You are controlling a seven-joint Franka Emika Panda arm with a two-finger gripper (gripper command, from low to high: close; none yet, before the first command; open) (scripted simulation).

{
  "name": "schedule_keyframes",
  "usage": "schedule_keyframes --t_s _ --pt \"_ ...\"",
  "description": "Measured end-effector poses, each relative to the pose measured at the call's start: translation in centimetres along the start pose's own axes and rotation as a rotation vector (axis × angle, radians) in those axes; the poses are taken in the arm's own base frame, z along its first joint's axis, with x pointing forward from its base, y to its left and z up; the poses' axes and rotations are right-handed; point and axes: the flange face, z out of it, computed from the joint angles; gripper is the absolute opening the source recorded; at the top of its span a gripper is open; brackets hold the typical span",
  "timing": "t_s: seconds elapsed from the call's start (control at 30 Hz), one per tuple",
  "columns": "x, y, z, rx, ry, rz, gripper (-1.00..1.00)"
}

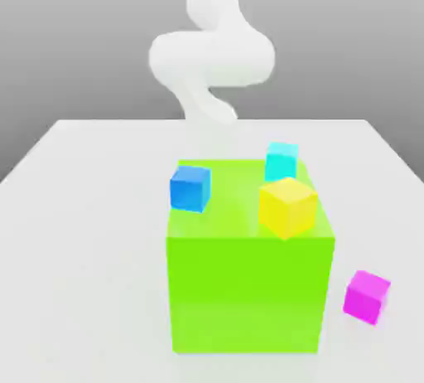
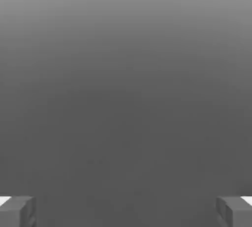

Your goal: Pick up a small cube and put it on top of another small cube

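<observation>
Table (image 1: 74, 232): a flat, matte, pale grey-white slab with straight edges is seen, narrowing toward the far side.
Lime-green block (image 1: 245, 290): a large, smooth, glossy cube with sharp edges is set near the table's middle; its front face is faintly shaded.
Blue cube (image 1: 190, 188): a small, plain, hard-edged solid is seen at the block's top, toward the exterior view's left.
Yellow cube (image 1: 287, 206): similar in size, turned corner-forward, is seen at the block's top front edge, toward the exterior view's right.
Cyan cube (image 1: 281, 160): a small pale solid is seen behind the yellow one, at the block's far edge.
Small cube (image 1: 366, 296): magenta-pink, plain and untextured, is laid on the table just beside the block's lower corner, at the exterior view's right; nothing is touching it.
Arm (image 1: 212, 54): rounded, smooth white links are seen behind the block.
Gripper (image 2: 126, 211): two grey squared fingertips (image 2: 17, 211) are spread fully apart; nothing is held between them.
</observation>
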Motion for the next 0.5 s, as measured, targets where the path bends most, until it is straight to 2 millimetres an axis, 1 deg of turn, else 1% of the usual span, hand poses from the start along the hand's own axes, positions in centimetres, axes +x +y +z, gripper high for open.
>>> schedule_keyframes --t_s 0.1,0.17,0.23,0.37,0.5 --pt "-2.9 -1.4 6.7 -0.022 -0.114 -0.094 0.0" --pt "-5.4 -2.0 10.8 -0.037 -0.183 -0.156 0.0" --pt "-8.3 -2.5 14.6 -0.055 -0.25 -0.22 0.0" --pt "-15.1 -2.6 21.4 -0.094 -0.375 -0.354 0.0" --pt "-22.7 -1.4 27.0 -0.14 -0.49 -0.494 0.0"
